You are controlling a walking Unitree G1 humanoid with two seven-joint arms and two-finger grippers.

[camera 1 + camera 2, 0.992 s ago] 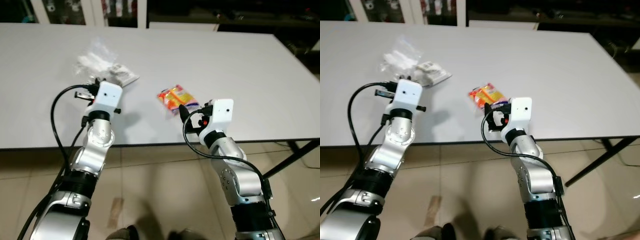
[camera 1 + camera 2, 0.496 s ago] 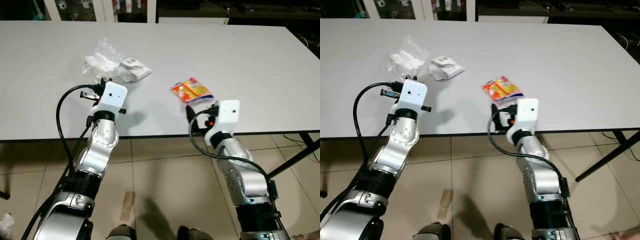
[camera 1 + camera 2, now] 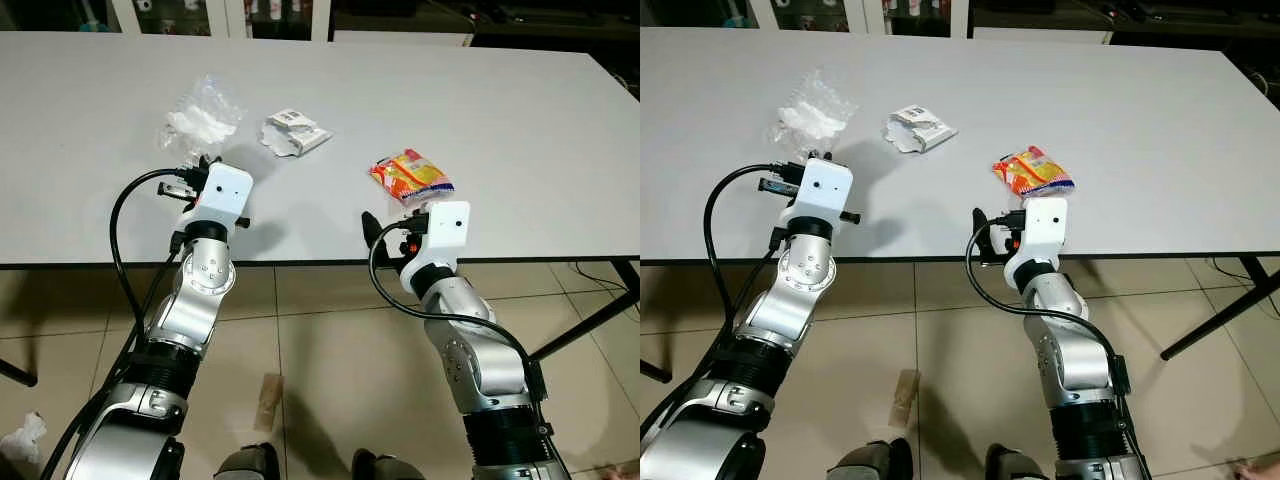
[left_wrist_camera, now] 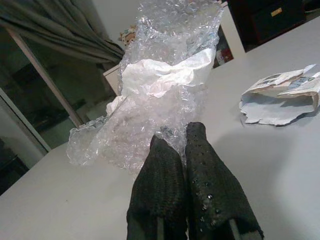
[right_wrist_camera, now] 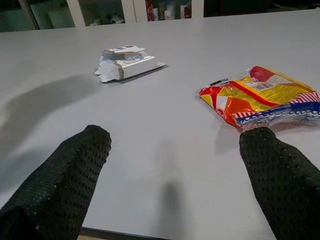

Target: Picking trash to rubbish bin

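Two pieces of trash lie on the white table (image 3: 520, 120), and a third is held above it. Locate the orange and yellow snack wrapper (image 3: 411, 175) near the front edge, on the robot's right. The torn white paper carton (image 3: 294, 132) lies further back, towards the middle. The clear bubble-wrap bag (image 3: 200, 113) with crumpled white paper inside is held up on the robot's left, well apart from the wrapper.

Nothing stands between the right gripper (image 5: 175, 185) and the snack wrapper; bare tabletop separates them. The carton lies beyond and to the left of that gripper, clear of its path. Below the table edge you see tiled floor (image 3: 320, 340), a small brown scrap (image 3: 268, 399) on it, and a black table leg (image 3: 590, 320) at the right.

The right gripper sits at the front table edge, just short of the wrapper. Its fingers (image 5: 75, 165) are spread wide apart and hold nothing; in the right wrist view one fingertip lies just beside the wrapper's near corner, and contact cannot be confirmed.

The left gripper (image 4: 182, 165) sits over the front of the table, holding the bubble-wrap bag. Its fingers are pressed together, side by side, with the bag's near edge pinched between the tips.

Compared with one second ago, the camera has pulled back and shifted, so the whole table appears further up the head views. The right gripper, then close against the wrapper, now stands back from it at the table edge.
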